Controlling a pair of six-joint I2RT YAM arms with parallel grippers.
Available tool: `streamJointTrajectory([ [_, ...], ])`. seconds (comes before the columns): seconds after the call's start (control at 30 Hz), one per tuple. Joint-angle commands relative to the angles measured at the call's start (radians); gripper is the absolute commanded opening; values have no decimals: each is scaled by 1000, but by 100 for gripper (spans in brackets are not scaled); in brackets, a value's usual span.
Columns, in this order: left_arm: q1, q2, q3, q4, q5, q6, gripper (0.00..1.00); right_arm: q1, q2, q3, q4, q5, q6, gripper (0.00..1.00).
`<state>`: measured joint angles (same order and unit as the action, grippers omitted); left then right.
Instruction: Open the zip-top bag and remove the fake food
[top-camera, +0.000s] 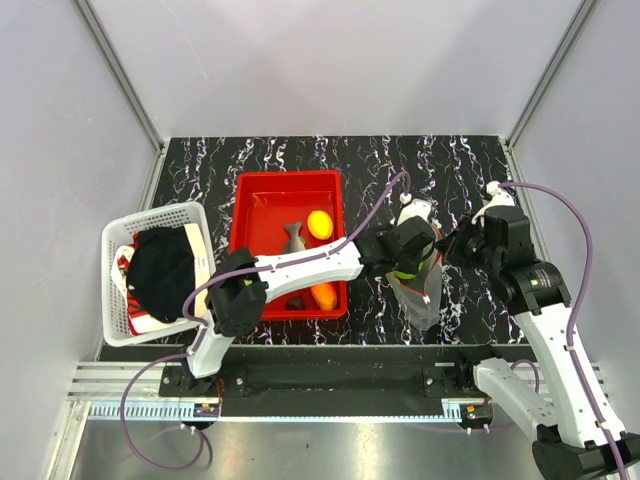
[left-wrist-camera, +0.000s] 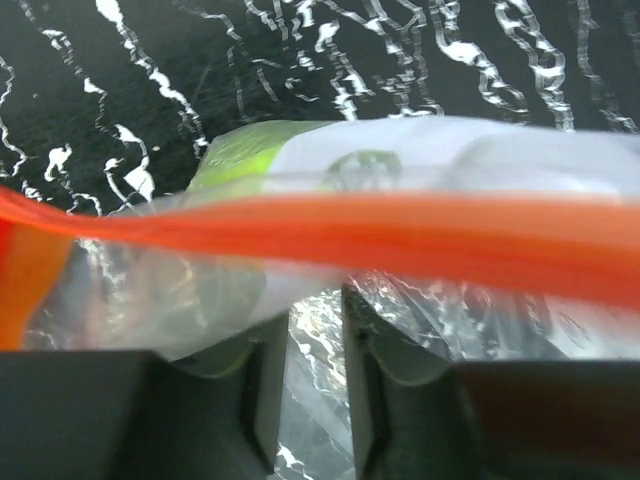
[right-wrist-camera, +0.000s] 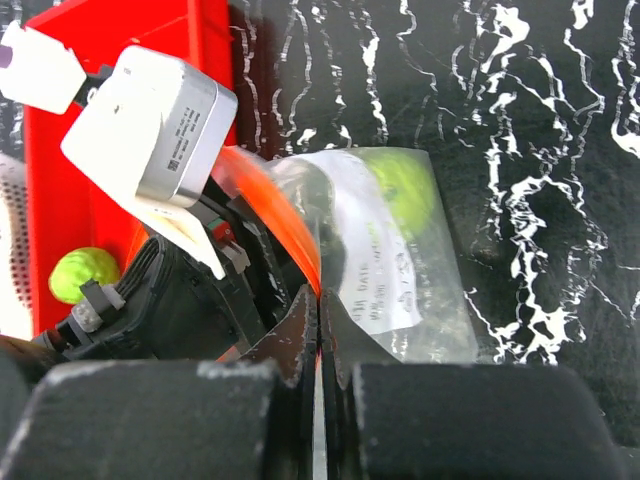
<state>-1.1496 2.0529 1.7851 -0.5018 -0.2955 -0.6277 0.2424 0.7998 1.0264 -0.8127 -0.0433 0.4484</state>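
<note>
The zip-top bag (top-camera: 422, 295) lies right of the red tray (top-camera: 285, 178), with its red-orange zip strip (right-wrist-camera: 280, 220) raised. My right gripper (right-wrist-camera: 319, 295) is shut on that strip partway along; it also shows in the top view (top-camera: 447, 248). My left gripper (top-camera: 408, 255) is at the bag's mouth. In its wrist view the fingers (left-wrist-camera: 315, 290) stand a narrow gap apart just under the strip (left-wrist-camera: 350, 235), with only film between them. A green fruit (right-wrist-camera: 400, 190) is inside the bag. A grey fish (top-camera: 293, 238), a yellow fruit (top-camera: 320, 224), an orange one (top-camera: 324, 295) and a dark piece (top-camera: 296, 302) lie in the tray.
A white basket (top-camera: 150, 215) holding dark cloth (top-camera: 162, 270) stands left of the tray. A second green fruit (right-wrist-camera: 85, 272) shows in the tray behind the left arm. The left wrist's camera housing (right-wrist-camera: 150, 120) sits close to my right gripper. Grey walls enclose the table.
</note>
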Motion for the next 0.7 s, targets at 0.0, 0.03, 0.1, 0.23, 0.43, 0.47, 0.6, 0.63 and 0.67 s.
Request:
streamJointTrajectory([
  [0.0, 4, 12, 53, 26, -80, -3, 36, 3, 10, 20, -22, 65, -4, 0],
  [0.03, 5, 16, 53, 26, -94, -3, 39, 3, 13, 20, -20, 72, -7, 0],
  [0.1, 14, 35, 57, 34, -85, 2, 42, 3, 18, 20, -26, 80, -11, 0],
  [0.23, 24, 59, 69, 34, -83, 5, 62, 1, 26, 17, -28, 77, -13, 0],
  [0.43, 40, 118, 92, 49, -70, 17, 69, 1, 29, 0, -28, 83, -20, 0],
  [0.47, 42, 125, 97, 51, -71, 22, 69, 1, 30, -8, -28, 86, -20, 0],
  [0.6, 50, 165, 115, 69, -76, 48, 74, 1, 35, -25, -22, 85, -28, 0],
  [0.63, 48, 182, 122, 74, -80, 59, 75, 1, 33, -28, -20, 85, -28, 0],
  [0.67, 50, 191, 131, 77, -85, 66, 75, 1, 35, -29, -19, 85, -28, 0],
])
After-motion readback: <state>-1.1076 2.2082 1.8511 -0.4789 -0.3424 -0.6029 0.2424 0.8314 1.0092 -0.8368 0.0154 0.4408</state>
